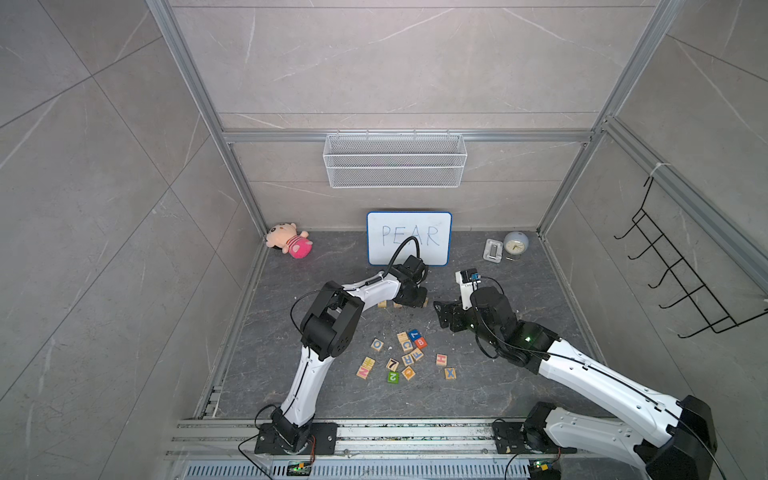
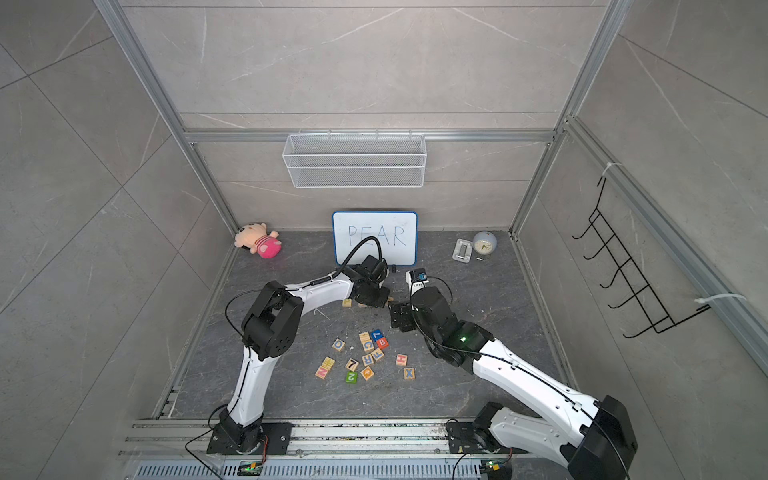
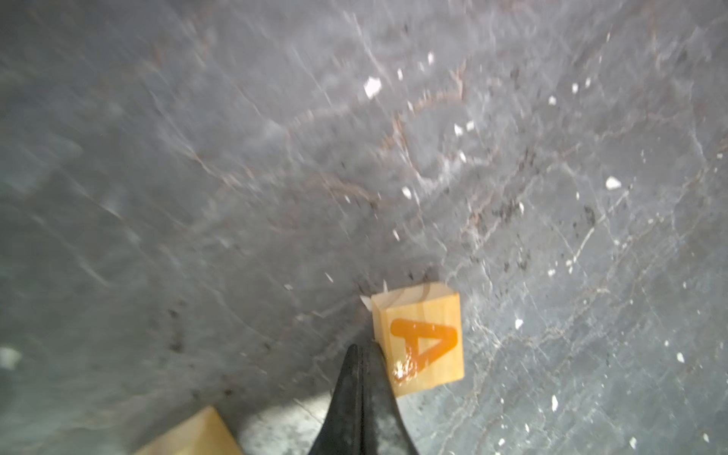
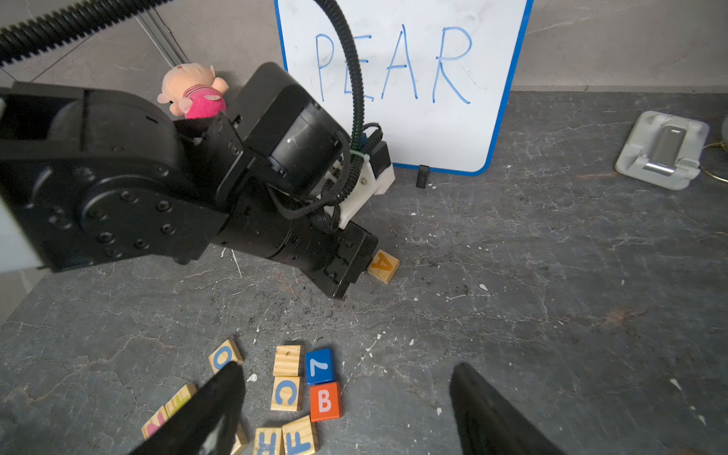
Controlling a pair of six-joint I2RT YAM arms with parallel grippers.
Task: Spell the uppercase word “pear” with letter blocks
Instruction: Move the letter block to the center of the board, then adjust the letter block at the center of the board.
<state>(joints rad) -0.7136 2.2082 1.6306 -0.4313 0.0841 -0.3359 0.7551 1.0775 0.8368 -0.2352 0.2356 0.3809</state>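
The orange A block (image 3: pixel 421 338) lies on the dark floor, and my left gripper (image 3: pixel 362 348) is shut with its tips against the block's side, holding nothing. The right wrist view shows the same A block (image 4: pixel 383 266) just past the left gripper (image 4: pixel 338 260). Beside it, in a top view, stand two pale blocks (image 1: pixel 382 304) whose letters I cannot read. The bluish R block (image 4: pixel 268 441) lies in the loose pile, next to an F. My right gripper (image 4: pixel 346 370) hangs open above that pile with nothing between its fingers.
A blue-framed whiteboard (image 1: pixel 409 238) reading PEAR leans on the back wall. Loose cubes such as B (image 1: pixel 420 342), 7, C, O, H and X lie nearer the front. A plush toy (image 1: pixel 291 240), a clock (image 1: pixel 515 243) and a white holder (image 1: pixel 493 250) sit at the back.
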